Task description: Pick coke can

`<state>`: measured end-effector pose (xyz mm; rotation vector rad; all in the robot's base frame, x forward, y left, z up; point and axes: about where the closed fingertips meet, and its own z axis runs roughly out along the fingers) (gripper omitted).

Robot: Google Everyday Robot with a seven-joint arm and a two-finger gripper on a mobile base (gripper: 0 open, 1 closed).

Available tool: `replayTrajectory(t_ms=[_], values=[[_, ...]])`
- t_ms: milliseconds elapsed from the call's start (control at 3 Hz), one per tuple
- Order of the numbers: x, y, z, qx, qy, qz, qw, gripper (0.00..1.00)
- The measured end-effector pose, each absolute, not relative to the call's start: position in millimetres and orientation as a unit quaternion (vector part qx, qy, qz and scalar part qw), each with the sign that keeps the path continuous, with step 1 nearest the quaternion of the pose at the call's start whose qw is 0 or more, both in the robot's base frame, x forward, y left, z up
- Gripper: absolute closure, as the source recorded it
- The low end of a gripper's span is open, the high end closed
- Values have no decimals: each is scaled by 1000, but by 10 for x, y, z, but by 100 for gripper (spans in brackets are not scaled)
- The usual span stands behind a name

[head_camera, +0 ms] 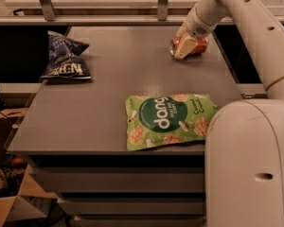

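The coke can (pixel 200 45) is a small red can lying on its side at the far right of the grey table (pixel 109 93). Its silvery end faces left. My gripper (pixel 185 48) is at the can, reaching down from the arm at the upper right, and it covers the can's middle. I cannot tell whether it has hold of the can.
A green "dang" snack bag (pixel 168 119) lies flat near the table's front right. A dark blue chip bag (pixel 64 58) lies at the far left. My robot body (pixel 251 164) fills the lower right. Metal rail posts (pixel 163 1) stand behind the table.
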<state>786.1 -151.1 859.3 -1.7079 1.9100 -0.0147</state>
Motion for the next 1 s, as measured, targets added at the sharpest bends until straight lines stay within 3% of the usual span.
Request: replayTrajectory(t_ms=[667, 1000], values=[[7847, -1535, 8593, -637, 714, -1, 290, 85], [7835, -1545, 8748, -640, 707, -11, 301, 100]])
